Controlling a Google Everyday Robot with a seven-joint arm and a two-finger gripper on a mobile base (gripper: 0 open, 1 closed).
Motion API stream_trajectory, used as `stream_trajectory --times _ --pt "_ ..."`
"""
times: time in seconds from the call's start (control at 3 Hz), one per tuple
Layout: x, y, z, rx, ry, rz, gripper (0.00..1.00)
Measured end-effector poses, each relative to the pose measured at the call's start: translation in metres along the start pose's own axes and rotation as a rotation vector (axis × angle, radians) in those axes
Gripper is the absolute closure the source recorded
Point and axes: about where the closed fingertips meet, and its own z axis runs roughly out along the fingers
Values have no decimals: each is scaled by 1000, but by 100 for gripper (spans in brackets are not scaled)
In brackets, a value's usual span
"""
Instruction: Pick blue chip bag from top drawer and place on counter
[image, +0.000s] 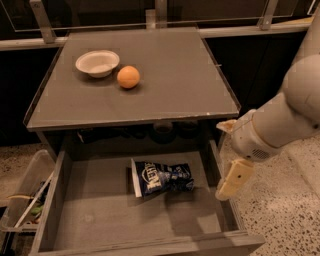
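Gripper (224, 159) hangs at the right of the frame, just outside the right wall of the top drawer (145, 245), below the counter's front right corner. Its two tan fingers (233, 179) are spread wide with nothing between them; the lower one points down over the drawer's right wall. My arm (292, 112) runs from it up and off the right edge.

To the left of the gripper, the blue chip bag (162, 177) lies flat on the drawer bottom, around the middle and a little toward the back, well apart from the gripper. The thick right wall stands between the two. Nothing else is in the drawer, and nothing covers the bag from above.

Above it, the counter (175, 85) fills the upper middle of the frame, and its front edge overhangs the back of the drawer. A white bowl (97, 62) sits in its upper left part, with an orange (128, 77) just beside it to the right; I cannot tell if they touch.

At the lower left, a clear plastic bin (25, 192) stands against the drawer's left wall, holding clutter that I cannot identify. Speckled floor (285, 220) lies under the gripper.
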Motion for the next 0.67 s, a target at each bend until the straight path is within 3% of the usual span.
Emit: stream_trajectory --times 0.33,0.67 --pt "6 11 53 -58 -42 17 0" --pt "17 15 87 -73 -76 26 0"
